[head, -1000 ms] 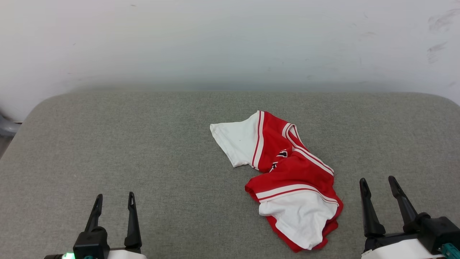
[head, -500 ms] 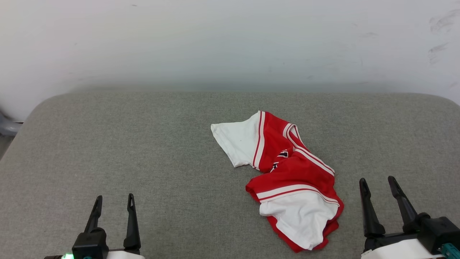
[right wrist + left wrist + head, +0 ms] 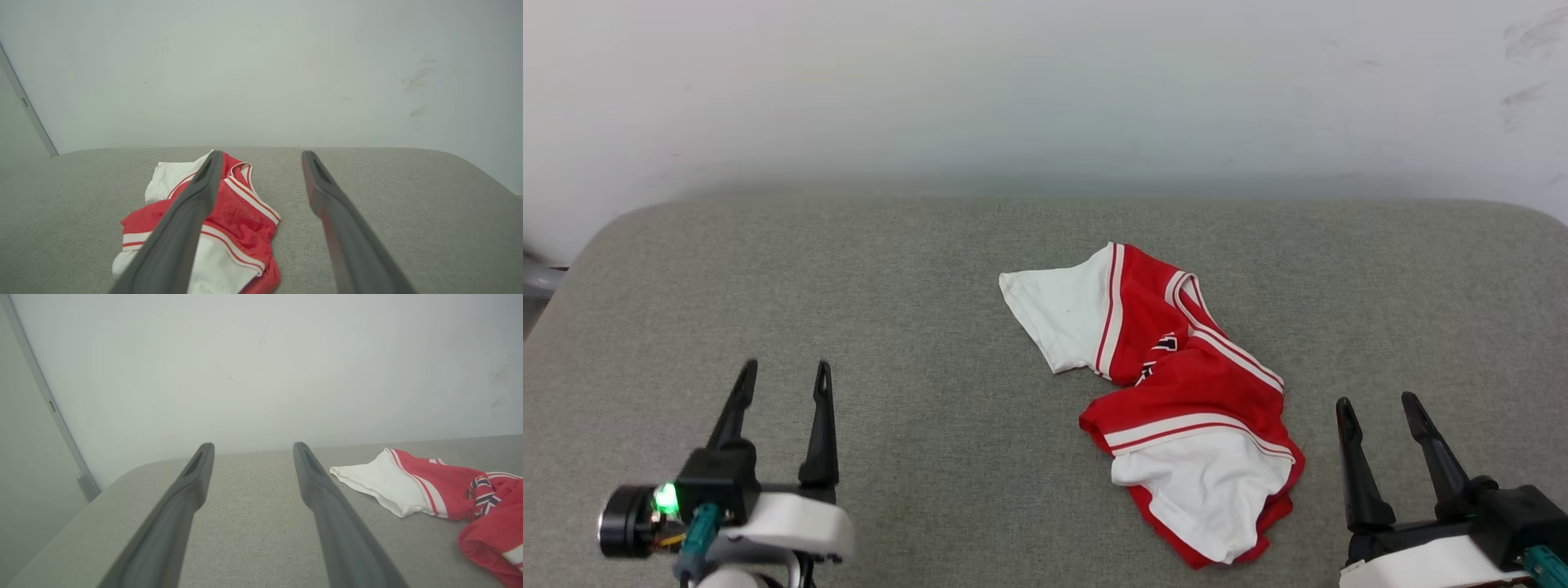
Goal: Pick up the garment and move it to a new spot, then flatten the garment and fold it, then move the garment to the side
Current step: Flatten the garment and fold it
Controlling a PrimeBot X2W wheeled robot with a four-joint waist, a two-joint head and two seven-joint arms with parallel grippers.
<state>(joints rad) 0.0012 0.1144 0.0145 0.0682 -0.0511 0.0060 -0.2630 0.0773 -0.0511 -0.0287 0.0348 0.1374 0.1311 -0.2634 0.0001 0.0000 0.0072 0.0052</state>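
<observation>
The garment (image 3: 1176,392), a small red jersey with white sleeves and striped trim, lies crumpled right of the middle of the grey padded table (image 3: 915,278). It also shows in the left wrist view, garment (image 3: 429,490), and in the right wrist view, garment (image 3: 241,216). My left gripper (image 3: 784,371) is open at the lower left, well left of the garment, with nothing between its fingers. My right gripper (image 3: 1376,402) is open at the lower right, just right of the garment's near end and apart from it.
A pale wall (image 3: 1045,90) rises behind the table's far edge. The table's rounded corners sit at the far left and far right. A grey upright post (image 3: 53,412) stands beyond the left corner.
My left gripper has risen and moved forward, showing more of its wrist. The head view has shifted slightly. The garment and right gripper have kept their places.
</observation>
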